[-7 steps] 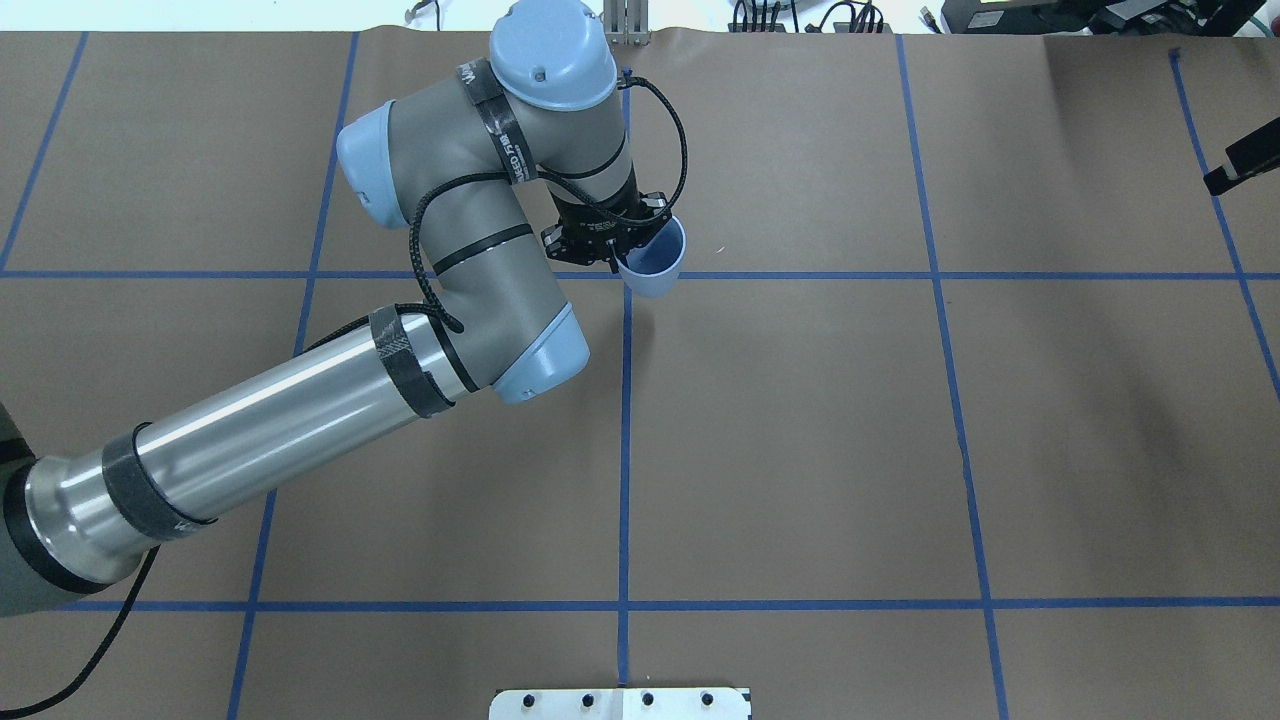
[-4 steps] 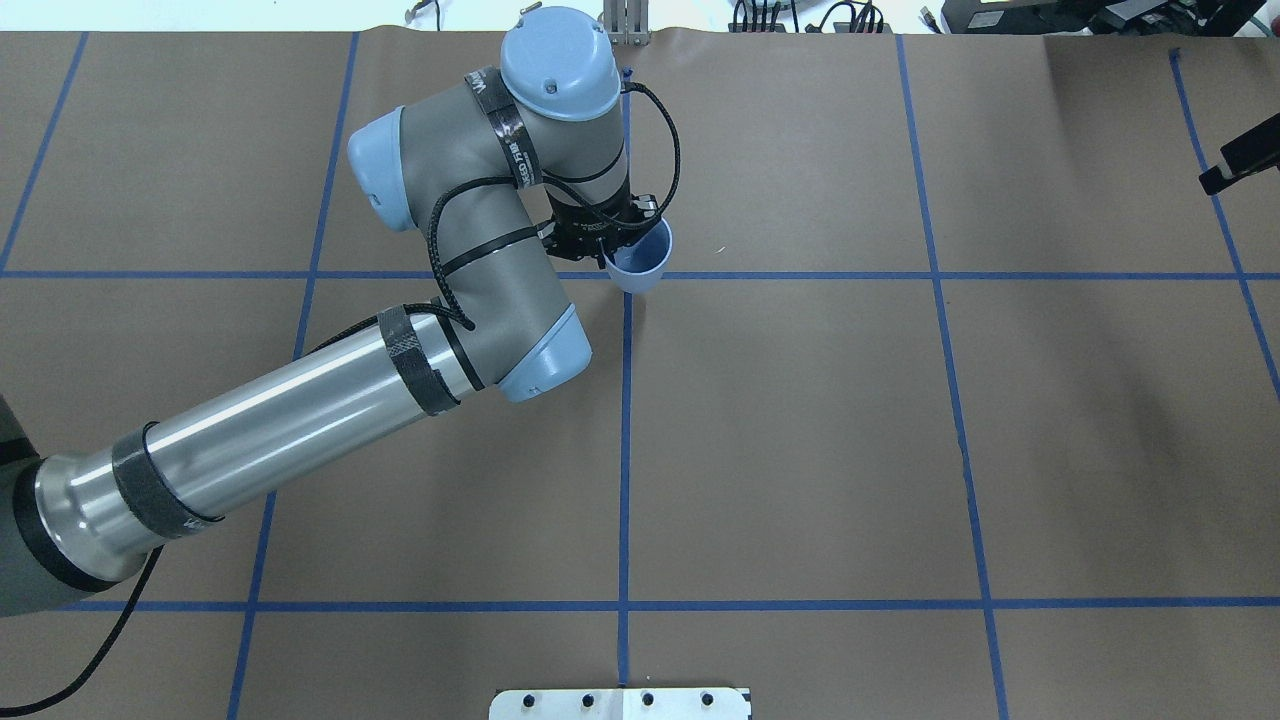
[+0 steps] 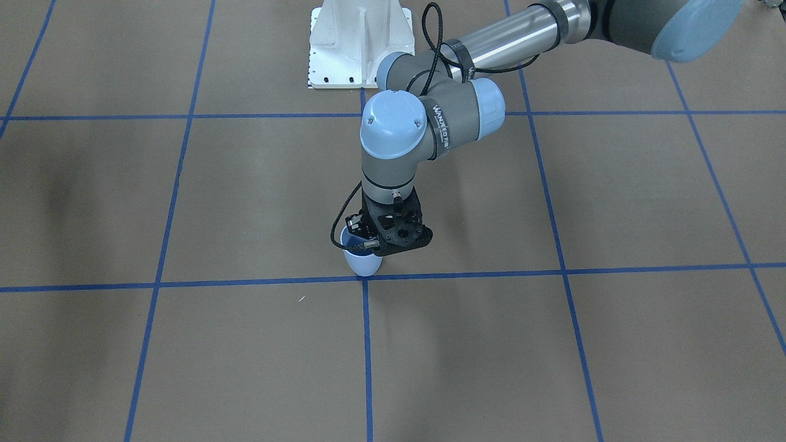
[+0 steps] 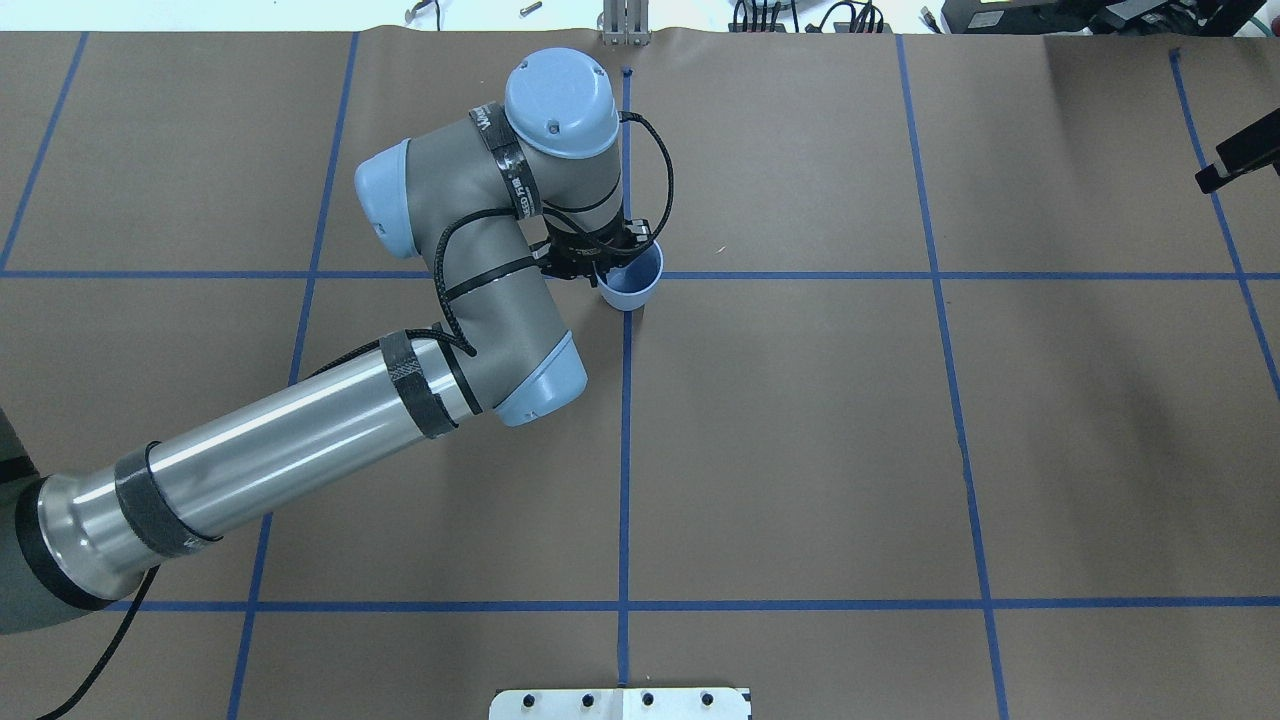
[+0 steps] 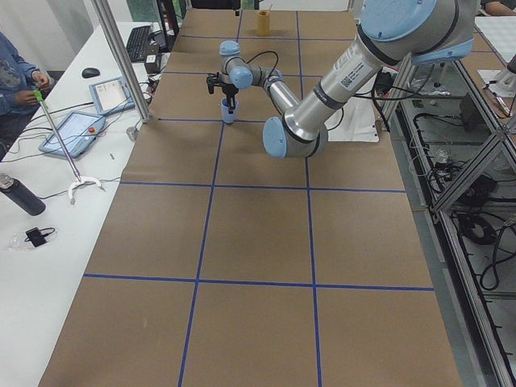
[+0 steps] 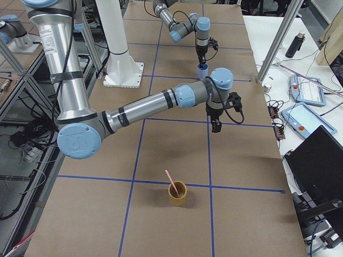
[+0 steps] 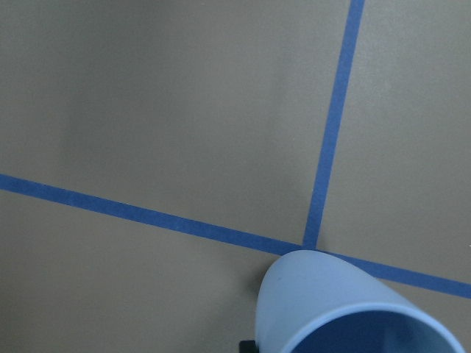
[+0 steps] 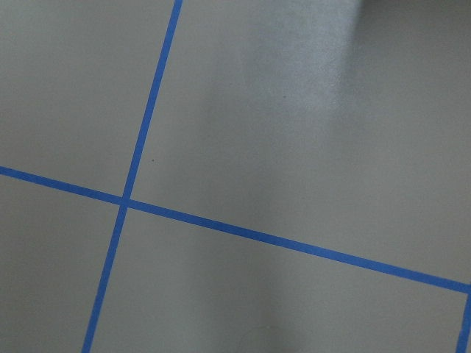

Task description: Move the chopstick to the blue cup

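Chopstick leans in tan cup; left tool pinches blue cup; right tool state: empty, open or closed cannot tell.

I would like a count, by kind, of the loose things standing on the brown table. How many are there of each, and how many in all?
Cups: 2, the blue cup and the brown cup
Chopsticks: 1, the pink chopstick, leaning inside the brown cup
Total: 3
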You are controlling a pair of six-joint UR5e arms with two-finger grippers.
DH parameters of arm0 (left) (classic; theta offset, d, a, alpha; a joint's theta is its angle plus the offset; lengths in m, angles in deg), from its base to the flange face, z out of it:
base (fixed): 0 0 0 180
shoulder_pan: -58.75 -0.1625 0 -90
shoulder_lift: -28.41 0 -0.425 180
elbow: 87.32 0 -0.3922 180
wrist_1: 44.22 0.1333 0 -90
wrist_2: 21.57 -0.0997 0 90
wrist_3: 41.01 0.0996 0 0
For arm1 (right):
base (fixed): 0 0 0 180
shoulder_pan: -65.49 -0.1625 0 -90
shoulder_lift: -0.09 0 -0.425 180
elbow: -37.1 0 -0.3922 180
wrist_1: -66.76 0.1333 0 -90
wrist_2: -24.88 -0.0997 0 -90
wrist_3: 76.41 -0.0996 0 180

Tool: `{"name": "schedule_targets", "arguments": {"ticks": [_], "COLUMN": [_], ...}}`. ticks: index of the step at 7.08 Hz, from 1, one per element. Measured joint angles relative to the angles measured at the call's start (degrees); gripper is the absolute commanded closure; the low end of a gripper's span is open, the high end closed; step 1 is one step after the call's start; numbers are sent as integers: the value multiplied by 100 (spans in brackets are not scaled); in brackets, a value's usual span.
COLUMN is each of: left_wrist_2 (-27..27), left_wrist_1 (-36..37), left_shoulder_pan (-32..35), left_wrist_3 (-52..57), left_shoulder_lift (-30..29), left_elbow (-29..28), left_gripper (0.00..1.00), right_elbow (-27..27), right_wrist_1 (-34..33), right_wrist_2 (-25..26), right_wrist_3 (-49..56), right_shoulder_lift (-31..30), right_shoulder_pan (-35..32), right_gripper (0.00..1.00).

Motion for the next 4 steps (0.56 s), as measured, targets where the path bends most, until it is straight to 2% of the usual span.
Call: {"name": "schedule_targets", "arguments": {"ticks": [4], "left_wrist_2": [-23], "left_wrist_1": [204], "left_shoulder_pan": [128], "left_wrist_3": [161], "left_shoulder_lift": [133], "left_elbow": [594], "left_gripper": [2], "right_elbow": [99], "right_wrist_1": [-6], "right_wrist_2": [24], "right_wrist_3": [-11], "right_shoulder_lift": [130], "right_shoulder_pan": [-8], "right_gripper": [0]}}
